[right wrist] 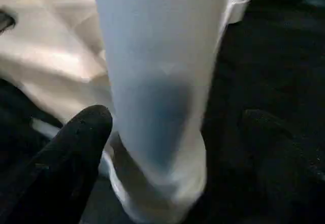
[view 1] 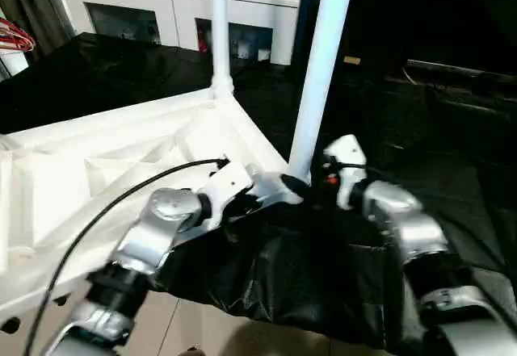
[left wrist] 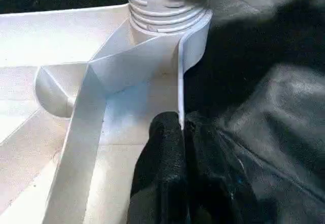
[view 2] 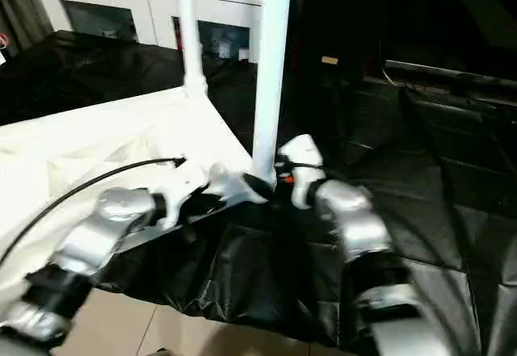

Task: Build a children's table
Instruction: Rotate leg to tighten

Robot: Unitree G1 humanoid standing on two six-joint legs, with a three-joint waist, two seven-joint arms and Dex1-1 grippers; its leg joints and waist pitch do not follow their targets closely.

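Here: white plastic rectangular tabletop (view 1: 121,170) upside down on black-draped counter (view 1: 323,291), ribbed underside up. Left gripper (left wrist: 177,132) clenched on its thin rim; right gripper (right wrist: 167,148) spread around near white tapered tube leg (view 1: 319,73). Likely light, stiff, slippery; best gripped low, near socket.

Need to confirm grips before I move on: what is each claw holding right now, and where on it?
Left claw is shut on the tabletop's side wall, by the near leg's socket. Right claw is open astride that leg's base, holding nothing.
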